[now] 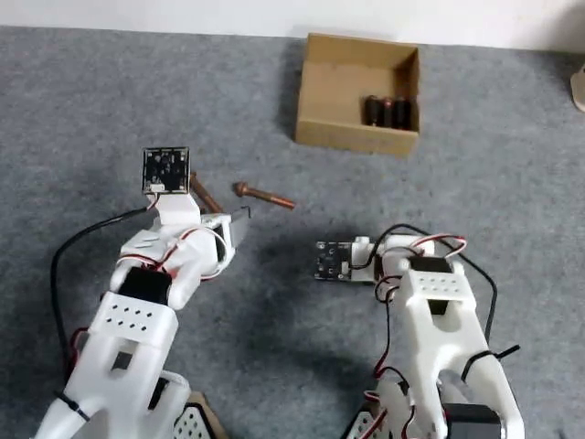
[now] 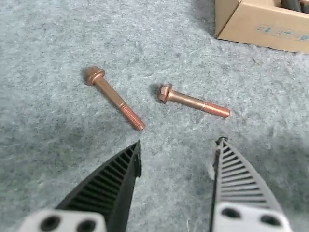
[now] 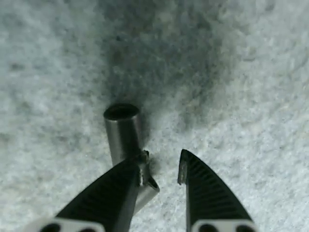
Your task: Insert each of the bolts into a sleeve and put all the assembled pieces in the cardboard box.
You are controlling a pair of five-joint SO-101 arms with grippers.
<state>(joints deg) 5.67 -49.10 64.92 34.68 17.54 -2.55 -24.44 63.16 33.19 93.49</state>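
Two copper bolts lie on the grey carpet, one point(image 2: 113, 97) beside the other point(image 2: 193, 101). My left gripper point(image 2: 178, 145) hangs open just short of them, with nothing between its fingers. In the high view one bolt point(image 1: 263, 195) lies in full sight and the other point(image 1: 205, 194) is partly hidden by the left arm. A metal sleeve point(image 3: 123, 128) lies on the carpet under my right gripper point(image 3: 163, 166). That gripper is open, and one finger point(image 3: 116, 193) overlaps the sleeve's near end. The cardboard box point(image 1: 343, 133) stands at the back with dark cylindrical pieces point(image 1: 388, 112) in its right corner.
Grey carpet covers the whole table. The box corner point(image 2: 251, 24) stands a short way beyond the bolts. The right arm point(image 1: 430, 283) is at the lower right of the high view, the left arm point(image 1: 146, 302) at the lower left, with open carpet between them.
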